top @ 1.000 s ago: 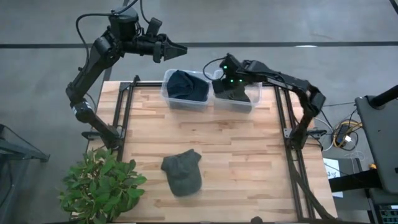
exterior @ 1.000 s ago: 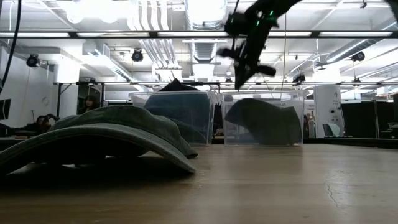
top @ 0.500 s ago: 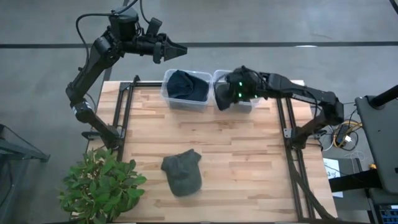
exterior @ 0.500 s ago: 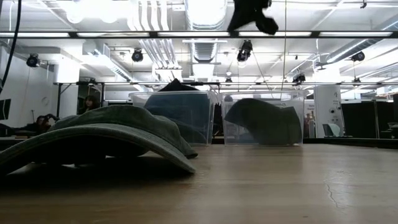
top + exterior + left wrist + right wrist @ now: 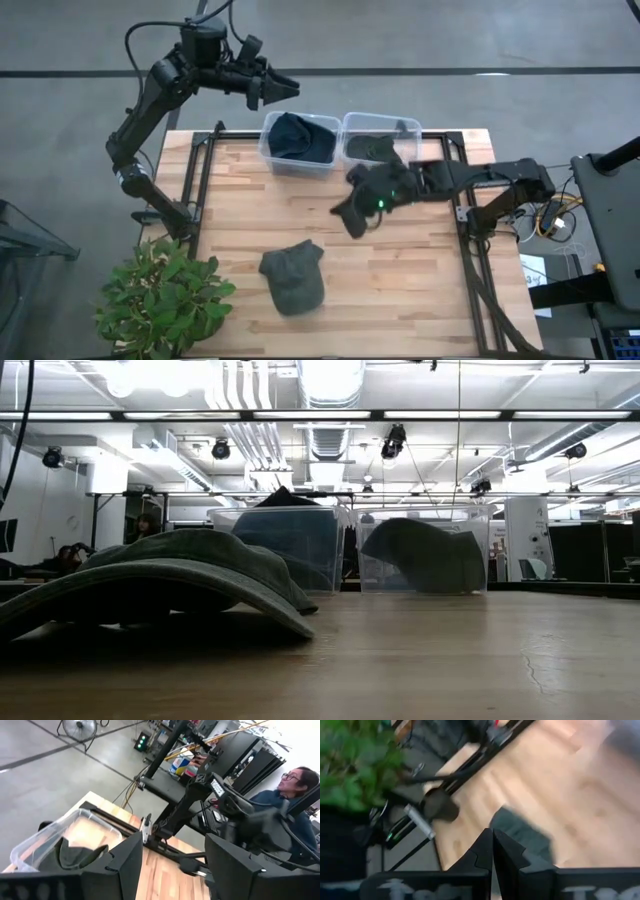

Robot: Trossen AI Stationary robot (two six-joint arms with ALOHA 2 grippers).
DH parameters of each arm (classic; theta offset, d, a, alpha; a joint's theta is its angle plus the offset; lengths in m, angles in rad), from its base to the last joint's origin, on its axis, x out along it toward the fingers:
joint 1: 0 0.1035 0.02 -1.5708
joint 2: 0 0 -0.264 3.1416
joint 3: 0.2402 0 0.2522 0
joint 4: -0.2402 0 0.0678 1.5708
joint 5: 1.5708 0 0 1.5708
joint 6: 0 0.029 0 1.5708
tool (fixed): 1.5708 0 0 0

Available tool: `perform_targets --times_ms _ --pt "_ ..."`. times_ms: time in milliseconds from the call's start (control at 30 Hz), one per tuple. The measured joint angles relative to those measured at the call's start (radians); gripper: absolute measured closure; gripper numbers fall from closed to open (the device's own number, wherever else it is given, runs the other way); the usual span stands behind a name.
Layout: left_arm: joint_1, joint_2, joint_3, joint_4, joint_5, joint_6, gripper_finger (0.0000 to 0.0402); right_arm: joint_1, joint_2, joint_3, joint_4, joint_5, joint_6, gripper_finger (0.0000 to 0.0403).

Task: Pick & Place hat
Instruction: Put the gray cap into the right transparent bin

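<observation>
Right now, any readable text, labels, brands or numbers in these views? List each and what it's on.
None readable.
Right gripper: pale marks on its body, too blurred to read.
Left gripper: faint marks on its body, not legible.
Hat on the table: no visible logo or label.
Bins: no labels visible.

A robotics lab in an industrial hall: exposed ducts (image 5: 330,435) and strip lights overhead, bare concrete floor (image 5: 420,40), and equipment racks (image 5: 235,757) (cables everywhere) at two o'clock.
</observation>
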Motion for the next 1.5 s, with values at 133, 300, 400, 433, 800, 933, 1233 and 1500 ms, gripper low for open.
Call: perform_targets --times_ms 133,300,400,433,800,933,1233,1500 --pt "-0.004 0.000 0.000 -0.034 0.000 -0.004 0.0195 0.093 0.035 0.000 0.000 -0.012 0.062 0.0394" --pt "-0.013 0.002 -0.016 -0.038 0.000 -0.029 0.0195 0.219 0.096 0.000 0.001 -0.012 0.136 0.0394" --pt "-0.016 0.003 -0.021 -0.056 -0.001 -0.043 0.0195 0.283 0.143 0.000 0.000 -0.014 0.236 0.0394" --pt "-0.019 0.003 -0.025 -0.058 -0.001 -0.043 0.0195 0.302 0.160 0.000 0.001 -0.015 0.282 0.0394" --pt "-0.041 0.000 -0.086 -0.061 0.001 -0.041 0.0195 0.414 0.445 0.000 0.339 0.010 0.818 0.0320" --pt "-0.041 0.000 -0.116 -0.061 0.001 -0.032 0.0195 0.415 0.575 0.000 0.561 -0.005 0.946 0.0242" --pt "-0.041 0.000 -0.176 -0.063 0.000 -0.006 0.0195 0.432 0.774 0.000 0.876 0.069 1.196 0.0144" --pt "-0.041 0.000 -0.185 -0.064 0.001 -0.003 0.0195 0.455 0.797 0.002 0.791 0.311 1.344 0.0158"
